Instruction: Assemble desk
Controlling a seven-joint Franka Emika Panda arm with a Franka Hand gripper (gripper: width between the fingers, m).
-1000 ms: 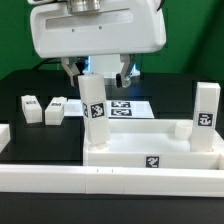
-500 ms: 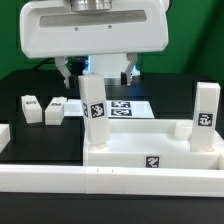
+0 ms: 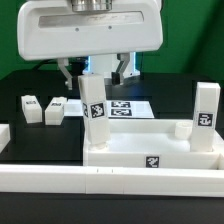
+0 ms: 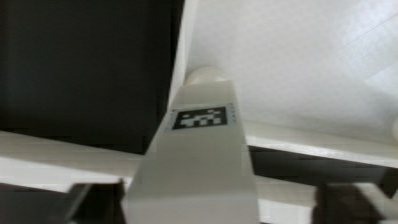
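The white desk tabletop (image 3: pixel 130 158) lies with its raised rim up. One white leg (image 3: pixel 95 112) stands upright in its corner at the exterior view's left, and a second leg (image 3: pixel 207 118) stands in the corner at the right. My gripper (image 3: pixel 97 72) hangs over the first leg, its fingers (image 3: pixel 72 72) on either side of the leg's top. In the wrist view the tagged leg (image 4: pixel 205 150) fills the middle over the tabletop (image 4: pixel 294 60), and the gripper (image 4: pixel 214 205) is open, with the left finger almost against the leg and a gap between the leg and the right finger (image 4: pixel 71 205).
Two loose white legs (image 3: pixel 31 107) (image 3: pixel 57 109) lie on the black table at the exterior view's left. The marker board (image 3: pixel 128 108) lies behind the tabletop. White border rails run along the front (image 3: pixel 110 185) and the left (image 3: pixel 4 135).
My gripper's body has shifted slightly toward the exterior view's left above the leg. The leg and the tabletop have not moved.
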